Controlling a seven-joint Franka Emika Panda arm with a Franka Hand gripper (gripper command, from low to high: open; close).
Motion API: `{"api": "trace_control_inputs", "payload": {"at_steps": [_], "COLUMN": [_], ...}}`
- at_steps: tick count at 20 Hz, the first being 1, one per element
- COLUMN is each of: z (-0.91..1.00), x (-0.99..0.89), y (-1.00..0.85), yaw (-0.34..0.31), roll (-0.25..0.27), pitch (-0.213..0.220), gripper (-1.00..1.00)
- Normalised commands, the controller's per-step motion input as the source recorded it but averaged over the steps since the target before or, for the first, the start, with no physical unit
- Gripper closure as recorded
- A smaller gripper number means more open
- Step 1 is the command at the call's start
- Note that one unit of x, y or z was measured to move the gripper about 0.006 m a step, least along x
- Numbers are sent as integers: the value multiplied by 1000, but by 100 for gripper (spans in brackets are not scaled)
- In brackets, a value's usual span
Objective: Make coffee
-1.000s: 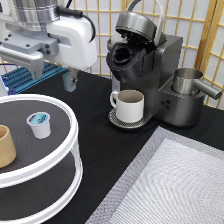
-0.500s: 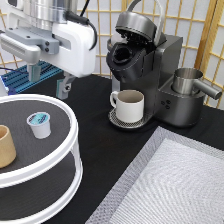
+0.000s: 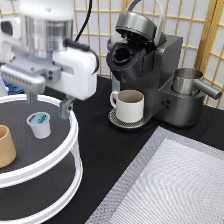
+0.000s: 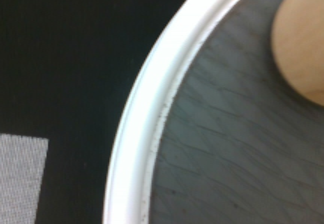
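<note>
The coffee pod, white with a teal-blue foil top, stands on the top shelf of a round white-rimmed tiered tray. My gripper hangs open above the tray's rim area, not yet over the pod and not touching it. The dark coffee machine stands at the exterior view's top centre with its lid up. A cream-white mug sits on its drip tray. The wrist view shows the tray's white rim and part of a tan wooden cup.
The tan wooden cup stands on the tray at the exterior view's left edge. A metal pitcher sits to the right of the machine. A grey mesh mat covers the bottom right of the black table.
My gripper has come down and forward over the tray toward the pod, staying open. The pod, mug and machine have not moved.
</note>
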Motion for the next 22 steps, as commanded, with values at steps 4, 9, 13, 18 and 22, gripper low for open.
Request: {"api": "trace_control_inputs", "payload": {"at_steps": [4, 9, 13, 18, 22], "z": [-184, 5, -233, -466, -100], "x": [-626, -565, -561, -538, -251], "y": [26, 211, 46, -23, 36], "yaw": [35, 40, 34, 10, 0], "roll": [61, 5, 16, 42, 0], "pitch": [-94, -97, -122, -117, -115], "gripper": [-100, -100, -100, -100, -100]}}
